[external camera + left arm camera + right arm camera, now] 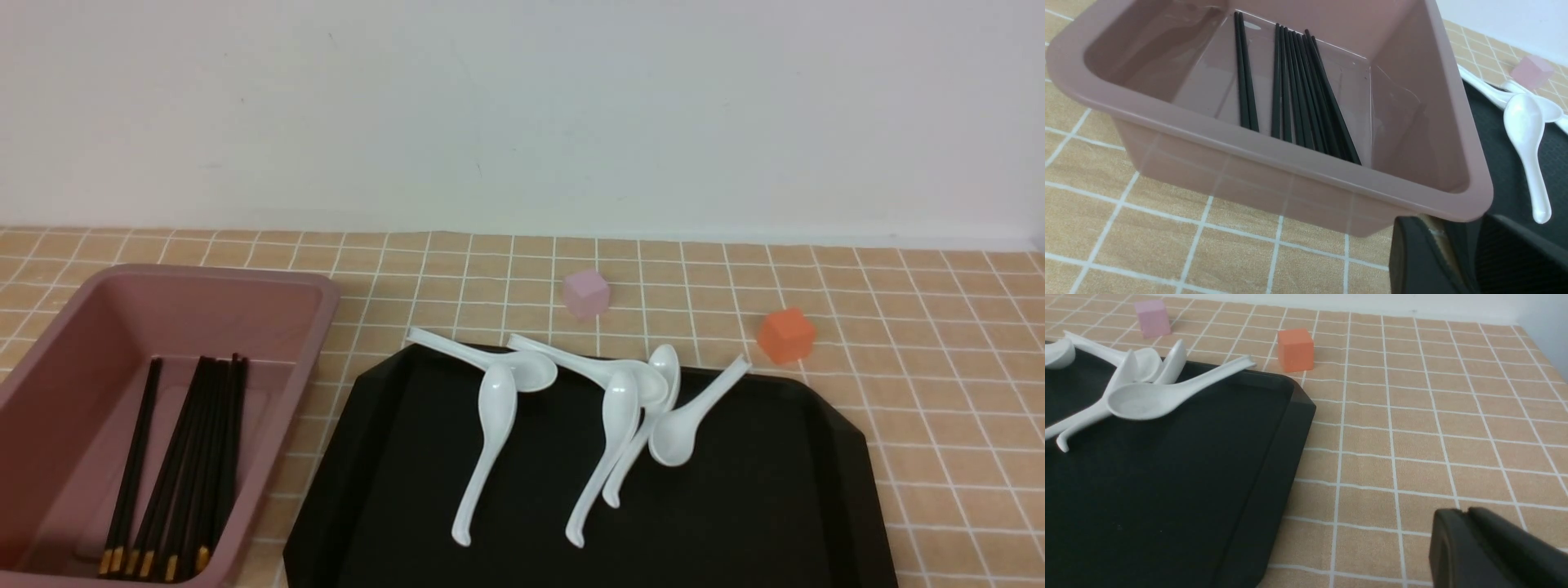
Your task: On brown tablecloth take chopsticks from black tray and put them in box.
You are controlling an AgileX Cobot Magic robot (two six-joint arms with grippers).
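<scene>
Several black chopsticks [188, 465] with gold bands lie inside the dusty-pink box [326, 310] at the left on the brown tablecloth [939, 408]. The black tray [735, 506] beside it holds only white soup spoons [490, 441]; no chopsticks show on it. Neither gripper appears in the front view. In the left wrist view my left gripper [1457, 228] is slightly open and empty, just outside the box's near corner [1453, 196], with the chopsticks [1298, 90] inside. In the right wrist view my right gripper [1468, 516] is shut and empty over the cloth, right of the tray [1167, 490].
A small pink cube [585, 293] and an orange cube [785, 335] stand on the cloth behind the tray. A white wall runs along the back of the table. The spoons lie crossed at the tray's far part.
</scene>
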